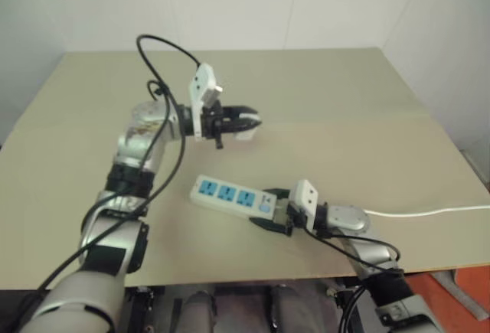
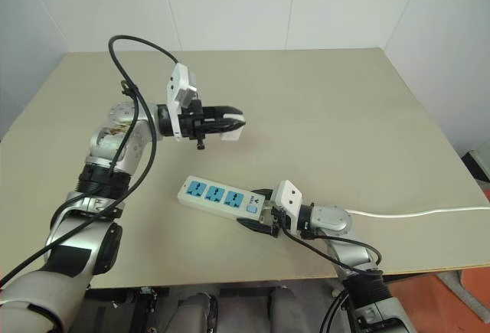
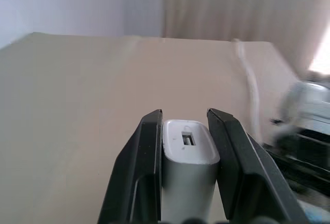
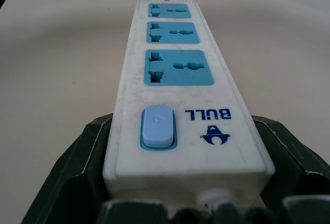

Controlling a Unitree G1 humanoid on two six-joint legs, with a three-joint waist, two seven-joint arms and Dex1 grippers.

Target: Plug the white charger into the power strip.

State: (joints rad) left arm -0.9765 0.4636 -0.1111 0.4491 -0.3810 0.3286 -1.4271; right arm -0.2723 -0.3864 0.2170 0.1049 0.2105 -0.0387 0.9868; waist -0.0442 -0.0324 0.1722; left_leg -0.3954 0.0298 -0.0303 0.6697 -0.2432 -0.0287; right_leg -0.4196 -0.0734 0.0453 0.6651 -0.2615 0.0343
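So the left gripper (image 2: 230, 125) has its jaws clamped on the white charger (image 3: 188, 149), holding it up in the air above the bench (image 1: 367, 103). The right gripper (image 1: 268, 212) has its jaws closed around the switch end of the power strip (image 2: 222, 196), which lies flat on the bench, outlets up.

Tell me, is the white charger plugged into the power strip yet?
Not yet. The left gripper holds the white charger in the air above the table, and all three blue outlets on the power strip are empty.

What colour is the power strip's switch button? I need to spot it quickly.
Light blue, on the long white plastic power strip; its switch button shows best in the right wrist view.
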